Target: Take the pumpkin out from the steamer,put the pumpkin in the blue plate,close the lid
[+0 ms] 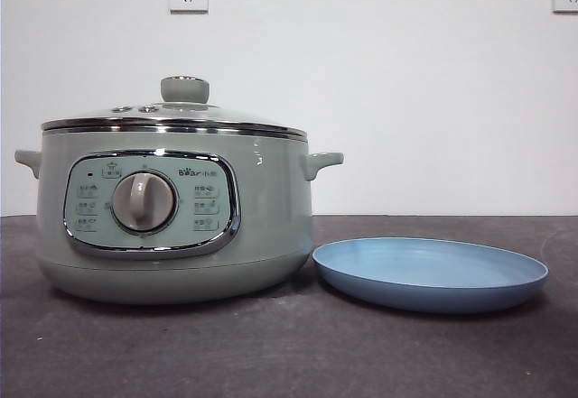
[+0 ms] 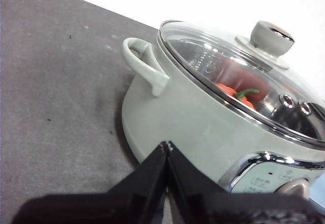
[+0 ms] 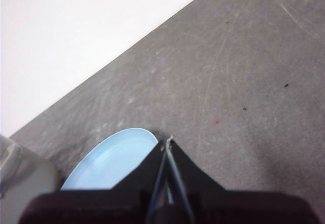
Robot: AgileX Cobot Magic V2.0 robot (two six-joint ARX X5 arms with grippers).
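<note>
We find no step begun: the lid (image 1: 176, 116) sits seated on the steamer (image 1: 172, 226), and the pumpkin (image 2: 237, 95) lies inside, visible through the glass. The left gripper (image 2: 166, 148) hangs beside the steamer with its 2 jaws pressed together and empty, the knob (image 2: 272, 36) well beyond its tips; the right gripper (image 3: 167, 145), likewise closed and empty, hovers by the blue plate (image 3: 109, 160). In our judgement, the next move requires 1 gripper to open, reach the knob and lift the lid off.

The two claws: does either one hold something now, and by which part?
Nothing is held. The left claw and right claw are both shut and empty.
</note>
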